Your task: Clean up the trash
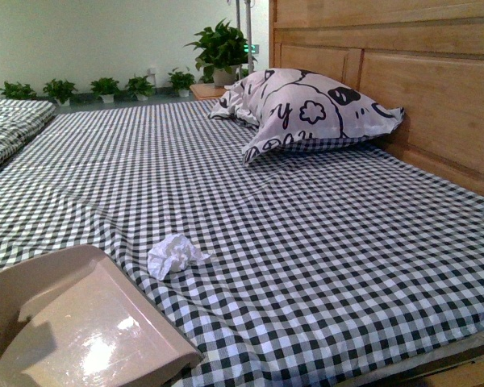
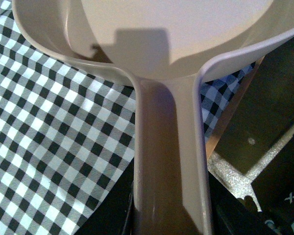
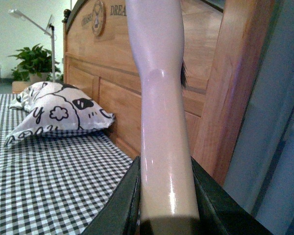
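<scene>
The trash (image 1: 174,255), a small crumpled wad of white tissue, lies on the black-and-white checked bed sheet (image 1: 306,226) near the front. Just left of it and nearer to me sits the pale pink dustpan (image 1: 81,330), its mouth toward the wad with a small gap between them. In the left wrist view my left gripper (image 2: 169,223) is shut on the dustpan handle (image 2: 166,147). My right gripper (image 3: 166,205) is shut on the pale pink brush handle (image 3: 161,98), which points upward; a bit of dark bristle (image 3: 183,76) shows behind it. Neither gripper shows in the front view.
A white pillow with black patterns (image 1: 306,109) lies at the far right against the wooden headboard (image 1: 419,72). Potted plants (image 1: 105,87) line the far wall. Another checked bed (image 1: 8,125) stands at the left. The bed's front edge (image 1: 436,355) is at the lower right.
</scene>
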`<state>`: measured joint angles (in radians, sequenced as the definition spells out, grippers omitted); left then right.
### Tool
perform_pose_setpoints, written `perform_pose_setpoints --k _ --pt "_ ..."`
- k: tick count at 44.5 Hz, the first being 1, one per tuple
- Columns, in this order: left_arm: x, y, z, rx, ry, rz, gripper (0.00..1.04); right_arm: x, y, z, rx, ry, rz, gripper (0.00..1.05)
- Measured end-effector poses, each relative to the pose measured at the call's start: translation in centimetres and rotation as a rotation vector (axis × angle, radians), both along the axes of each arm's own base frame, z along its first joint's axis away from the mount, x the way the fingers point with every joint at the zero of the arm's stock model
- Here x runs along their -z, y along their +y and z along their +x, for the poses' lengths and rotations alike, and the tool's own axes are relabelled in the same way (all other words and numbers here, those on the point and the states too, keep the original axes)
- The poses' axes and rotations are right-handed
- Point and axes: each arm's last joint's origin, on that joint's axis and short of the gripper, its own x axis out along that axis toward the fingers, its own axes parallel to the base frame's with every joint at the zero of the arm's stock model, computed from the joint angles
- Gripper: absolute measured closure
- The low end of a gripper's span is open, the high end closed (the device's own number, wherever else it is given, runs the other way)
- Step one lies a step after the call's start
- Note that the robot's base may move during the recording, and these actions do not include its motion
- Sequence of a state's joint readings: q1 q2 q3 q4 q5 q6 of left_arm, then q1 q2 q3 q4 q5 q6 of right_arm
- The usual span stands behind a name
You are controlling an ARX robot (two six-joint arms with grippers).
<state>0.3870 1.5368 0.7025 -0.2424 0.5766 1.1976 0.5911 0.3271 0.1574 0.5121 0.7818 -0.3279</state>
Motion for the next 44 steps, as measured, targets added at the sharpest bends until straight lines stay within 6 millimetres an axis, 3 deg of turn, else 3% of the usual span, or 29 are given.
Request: perform_pose_setpoints --k 25,30,35,41,44 --pt "0.9 0.3 0.0 0.004 0.034 0.009 0.79 0.0 0.0 0.0 0.000 0.000 0.000 0.82" --pt "0.9 0.3 0.0 0.004 0.033 0.009 0.79 -1.1 0.7 0.5 -0.129 0.255 -0.005 0.82" --pt "0.9 0.3 0.0 0.004 0.033 0.009 0.79 0.4 2.2 2.8 -0.263 0.527 0.008 0.83" --pt "0.9 0.3 0.0 0.005 0.033 0.010 0.79 0.5 3.7 5.3 -0.345 0.584 0.017 0.83" --pt "0.9 0.3 0.0 0.005 0.033 0.010 0.79 0.3 5.2 7.7 -0.406 0.606 0.020 0.83"
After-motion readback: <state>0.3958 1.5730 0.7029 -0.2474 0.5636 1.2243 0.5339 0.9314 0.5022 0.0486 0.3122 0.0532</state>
